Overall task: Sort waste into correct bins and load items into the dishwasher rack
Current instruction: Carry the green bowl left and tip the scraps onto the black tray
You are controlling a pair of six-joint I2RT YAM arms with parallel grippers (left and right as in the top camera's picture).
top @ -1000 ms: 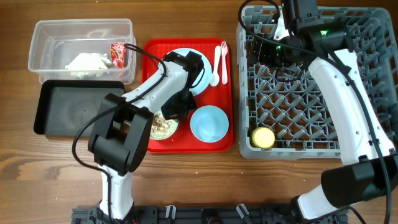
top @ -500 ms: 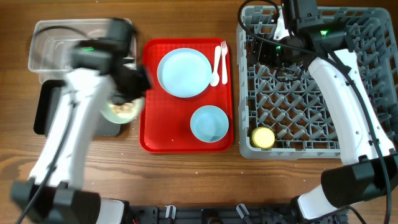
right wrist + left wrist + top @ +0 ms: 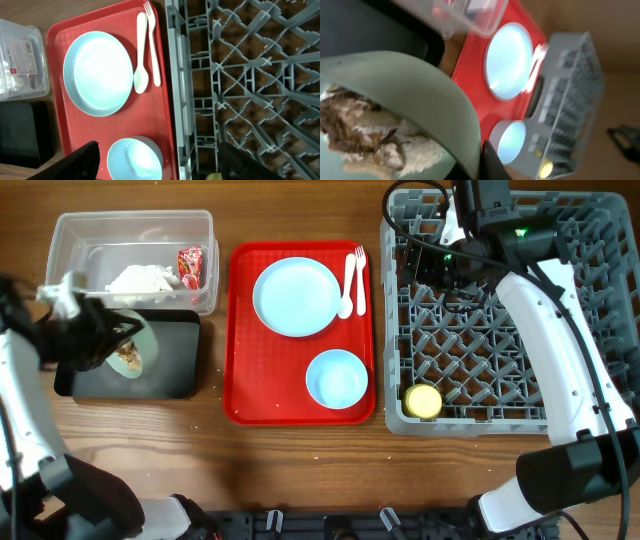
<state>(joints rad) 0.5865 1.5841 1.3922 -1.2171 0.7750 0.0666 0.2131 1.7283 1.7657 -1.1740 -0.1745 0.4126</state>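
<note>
We see our left gripper (image 3: 100,340) clamped on the rim of the bowl (image 3: 135,352) of food scraps (image 3: 370,135), tipped steeply over the black tray (image 3: 175,370), arm reaching left. Our right gripper (image 3: 432,268) hangs spread wide, holding nothing, above the rack (image 3: 560,310).

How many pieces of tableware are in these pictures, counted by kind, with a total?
Plate: 1
Bowls: 2, the empty bowl and the bowl with food
Yellow cup: 1
Spoon: 1
Fork: 1
Total: 6
</note>
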